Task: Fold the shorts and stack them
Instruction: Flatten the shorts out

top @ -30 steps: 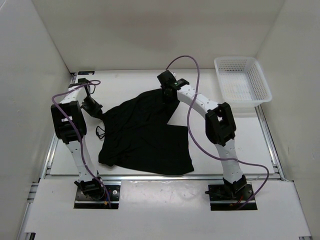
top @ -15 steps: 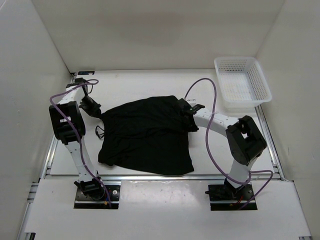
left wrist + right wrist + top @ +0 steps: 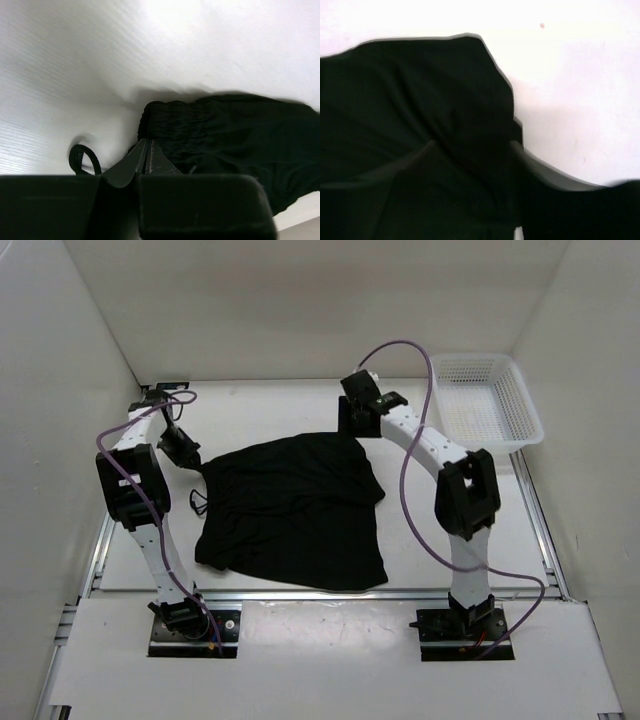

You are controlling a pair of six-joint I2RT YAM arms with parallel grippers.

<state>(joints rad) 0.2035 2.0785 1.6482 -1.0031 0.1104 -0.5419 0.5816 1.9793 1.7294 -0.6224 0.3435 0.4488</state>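
The shorts (image 3: 290, 512) lie spread flat on the counter (image 3: 270, 405), between the two arms and near its middle, with the legs toward the right and the waistband (image 3: 200, 127) toward the left. The left gripper (image 3: 186, 452) sits low at the shorts' far left corner. In its wrist view the jaws are pressed together, their tips pinching the gathered corner of the waistband. A thin cord loop (image 3: 81, 156) lies on the counter just beside that corner. The right gripper (image 3: 353, 420) hangs over the counter just beyond the shorts' far right corner and seems clear of the cloth. Its wrist view looks down on that corner and the white counter next to it, but the picture is blurred and the dark fingers merge with the cloth, so I cannot tell how its jaws stand. A white mesh basket (image 3: 480, 358) sits at the far right of the counter, well apart from the shorts.
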